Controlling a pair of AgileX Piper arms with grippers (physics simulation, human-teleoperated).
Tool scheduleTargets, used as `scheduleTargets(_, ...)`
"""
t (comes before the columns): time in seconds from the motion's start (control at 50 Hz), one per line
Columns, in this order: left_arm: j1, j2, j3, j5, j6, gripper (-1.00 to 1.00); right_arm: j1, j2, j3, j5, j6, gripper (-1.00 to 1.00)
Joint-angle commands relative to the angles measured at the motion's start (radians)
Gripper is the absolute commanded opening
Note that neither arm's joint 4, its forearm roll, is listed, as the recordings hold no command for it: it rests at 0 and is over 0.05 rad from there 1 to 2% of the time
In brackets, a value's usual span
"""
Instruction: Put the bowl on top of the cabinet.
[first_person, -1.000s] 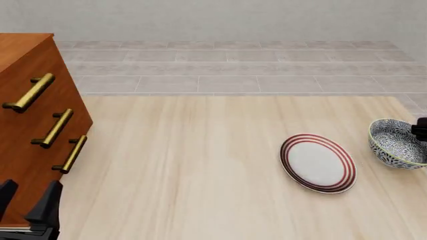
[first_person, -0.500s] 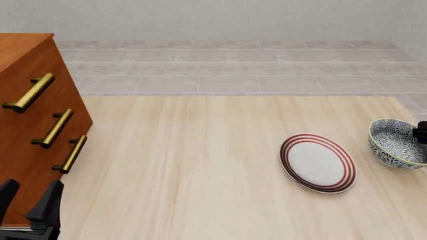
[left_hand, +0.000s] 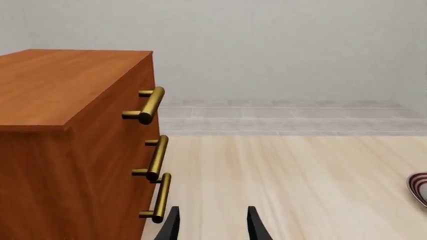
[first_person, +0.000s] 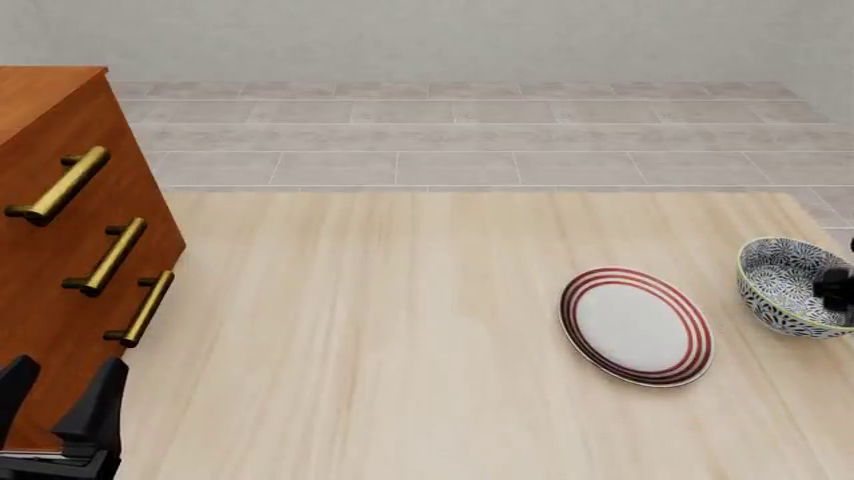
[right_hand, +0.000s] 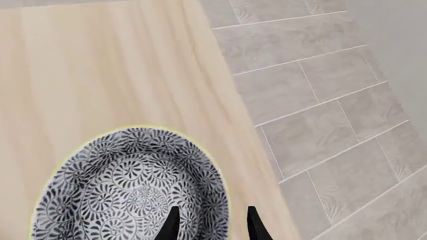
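While the blue-patterned bowl (first_person: 790, 285) sits on the counter (first_person: 400, 330) at its right edge, beside a red-ringed plate (first_person: 637, 326), the right pincer (right_hand: 209, 222) hangs open over its rim. Far left by the cabinet (first_person: 60, 250), the left pincer (left_hand: 210, 225) stands open, empty.

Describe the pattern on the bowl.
Dense dark blue floral swirls on white, pale rim; the bowl shows best in the right wrist view.
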Motion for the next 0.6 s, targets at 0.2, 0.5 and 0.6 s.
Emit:
scheduleTargets(0.2,0.001,0.023,0.008,-0.026,0.001,1.0,-0.028,0.112,-0.031,-0.025,-0.01,1.0)
scheduleTargets(0.5,0.003,0.014,0.01,-0.019,0.0,1.0,-0.035,0.173,-0.03,-0.047,-0.021,1.0)
scheduleTargets(0.6,0.003,0.012,0.011,-0.018,0.0,1.0,-0.023,0.153,-0.02,-0.041,-0.014,-1.0)
